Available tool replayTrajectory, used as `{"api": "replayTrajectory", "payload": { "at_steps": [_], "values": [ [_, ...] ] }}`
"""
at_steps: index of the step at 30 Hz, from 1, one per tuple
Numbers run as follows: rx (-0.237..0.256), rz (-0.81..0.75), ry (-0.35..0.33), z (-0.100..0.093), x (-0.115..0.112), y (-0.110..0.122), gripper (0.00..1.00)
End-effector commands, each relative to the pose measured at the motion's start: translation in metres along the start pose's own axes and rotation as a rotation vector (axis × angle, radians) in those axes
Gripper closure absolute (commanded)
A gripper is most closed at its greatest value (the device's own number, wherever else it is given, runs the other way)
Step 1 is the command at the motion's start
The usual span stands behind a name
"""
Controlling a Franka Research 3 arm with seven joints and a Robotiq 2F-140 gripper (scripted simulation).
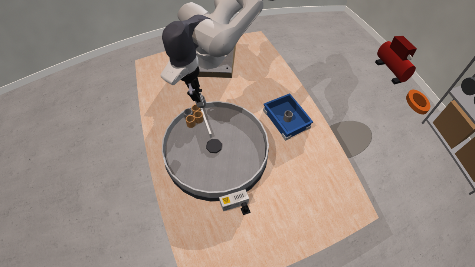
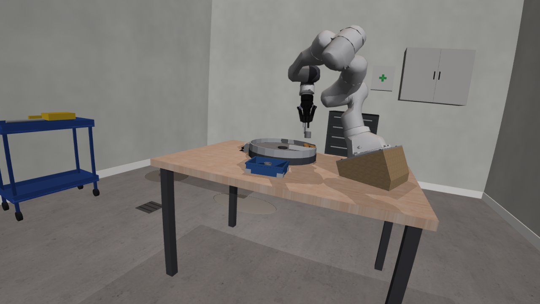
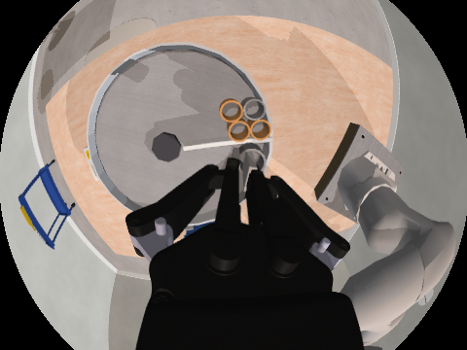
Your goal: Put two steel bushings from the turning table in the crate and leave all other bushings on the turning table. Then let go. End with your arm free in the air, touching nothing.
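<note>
step in hand: we judge second steel bushing is on its way to the crate, one delivery left.
hand: we see the gripper [image 1: 200,101] [image 2: 306,130] [image 3: 240,157] closed on a steel bushing [image 1: 203,99] [image 2: 308,134] [image 3: 262,157], above the turning table [image 1: 215,194] [image 2: 279,154] [image 3: 92,127], near its rim.
crate: we have the blue crate [image 1: 300,128] [image 2: 264,170] [image 3: 197,228] beside the turning table, right of it in the top view; one steel bushing [image 1: 288,119] [image 2: 267,164] stands inside.
leftovers: we count three copper rings [image 1: 190,123] [image 3: 238,138] and a spare grey ring [image 1: 187,113] [image 3: 263,108] bunched on the turning table, by its rim; these stay.
next move: we need to carry across the turning table, lower beside the first bushing, let go; bumping that one is the risk.
labels: we spot a yellow warning triangle [image 1: 226,200] on the box by the turning table, and a green cross [image 2: 382,77] on the wall beyond it; no brand readable.
</note>
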State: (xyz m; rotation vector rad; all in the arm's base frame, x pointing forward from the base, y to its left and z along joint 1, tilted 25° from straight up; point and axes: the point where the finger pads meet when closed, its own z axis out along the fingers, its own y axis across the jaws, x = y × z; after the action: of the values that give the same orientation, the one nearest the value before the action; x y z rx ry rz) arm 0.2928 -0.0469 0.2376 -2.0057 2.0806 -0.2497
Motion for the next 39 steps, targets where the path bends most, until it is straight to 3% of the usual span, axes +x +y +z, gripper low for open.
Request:
{"api": "replayTrajectory", "payload": {
  "at_steps": [1, 39],
  "values": [
    [-0.017, -0.152, 0.003, -0.001, -0.003, 0.002, 1.0],
    [-0.15, -1.042, -0.059, -0.004, -0.059, 0.018, 1.0]
  ]
}}
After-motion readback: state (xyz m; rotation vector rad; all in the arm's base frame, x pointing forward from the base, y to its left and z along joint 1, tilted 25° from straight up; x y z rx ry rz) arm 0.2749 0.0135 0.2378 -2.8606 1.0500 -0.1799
